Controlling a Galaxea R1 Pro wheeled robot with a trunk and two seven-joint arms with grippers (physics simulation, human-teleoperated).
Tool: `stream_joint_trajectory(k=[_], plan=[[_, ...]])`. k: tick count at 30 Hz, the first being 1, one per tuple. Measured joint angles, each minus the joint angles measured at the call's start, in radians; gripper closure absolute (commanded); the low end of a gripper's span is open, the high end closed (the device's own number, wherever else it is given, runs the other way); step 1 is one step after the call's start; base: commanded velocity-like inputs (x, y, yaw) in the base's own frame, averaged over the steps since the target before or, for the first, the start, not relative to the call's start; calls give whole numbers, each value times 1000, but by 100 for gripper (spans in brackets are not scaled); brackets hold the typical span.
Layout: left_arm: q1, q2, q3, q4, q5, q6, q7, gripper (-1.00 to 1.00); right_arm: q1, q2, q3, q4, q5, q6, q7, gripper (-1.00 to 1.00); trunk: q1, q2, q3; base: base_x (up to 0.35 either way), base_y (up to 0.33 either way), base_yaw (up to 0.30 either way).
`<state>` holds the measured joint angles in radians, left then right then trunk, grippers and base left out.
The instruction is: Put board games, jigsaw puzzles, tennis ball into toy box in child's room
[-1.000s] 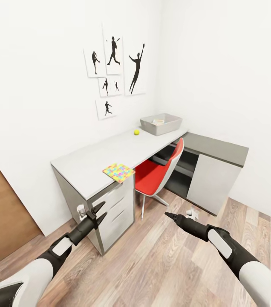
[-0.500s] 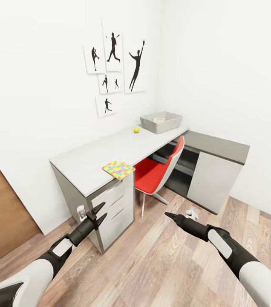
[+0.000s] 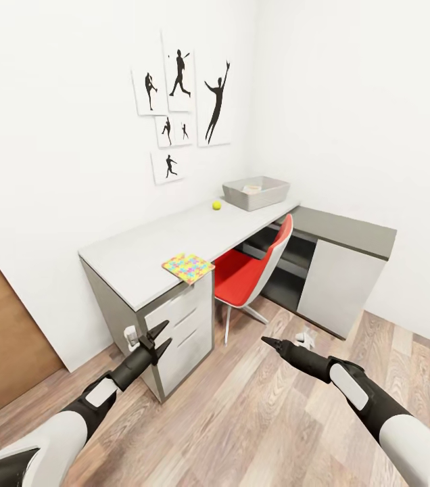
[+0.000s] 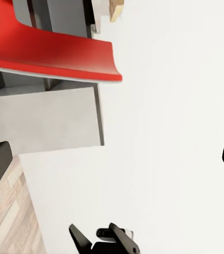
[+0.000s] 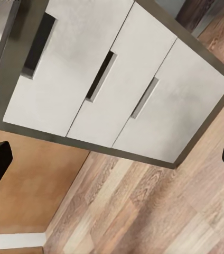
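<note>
our left gripper (image 3: 155,340) hangs with fingers spread and empty, low before the table (image 3: 140,253); our right gripper (image 3: 269,342) is open, empty, over the floor. on the table, a jigsaw puzzle (image 3: 188,266) overhangs the front edge, the tennis ball (image 3: 217,205) sits near the toy box (image 3: 256,193) at the far end.

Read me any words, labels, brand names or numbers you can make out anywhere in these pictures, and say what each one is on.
None: no readable text in any view.
Wall pictures: black sports silhouettes, no lettering.
Jigsaw puzzle on the table: coloured pieces, no print.
Toy box: something pale lies inside, too small to read.
Tennis ball: too small to show any marking.
Drawer unit: plain fronts, no labels.
</note>
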<state>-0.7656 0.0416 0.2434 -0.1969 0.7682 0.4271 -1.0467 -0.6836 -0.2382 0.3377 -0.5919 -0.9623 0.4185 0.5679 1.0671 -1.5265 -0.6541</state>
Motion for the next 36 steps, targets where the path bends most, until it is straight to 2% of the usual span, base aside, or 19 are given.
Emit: stream_joint_trajectory(k=[8,16,26,36], plan=[[-1,-1,1,-1,-3,12,-1,-100,0,1,0,2,0,0,-1,-100,0,0,0,67,0,0],[-1,-14,0,-3,-3,4,-1,-100,0,2,-2,13,0,0,-2,-100,0,0,0,23,-15,0],[-1,-16,1,-3,-4,-2,2,-100,0,2,-1,15,0,-28,-5,-100,0,0,0,194,-183,0],[-1,-16,1,-3,-7,-5,2,-100,0,2,0,20,1,-44,-5,-100,0,0,0,121,-66,0]])
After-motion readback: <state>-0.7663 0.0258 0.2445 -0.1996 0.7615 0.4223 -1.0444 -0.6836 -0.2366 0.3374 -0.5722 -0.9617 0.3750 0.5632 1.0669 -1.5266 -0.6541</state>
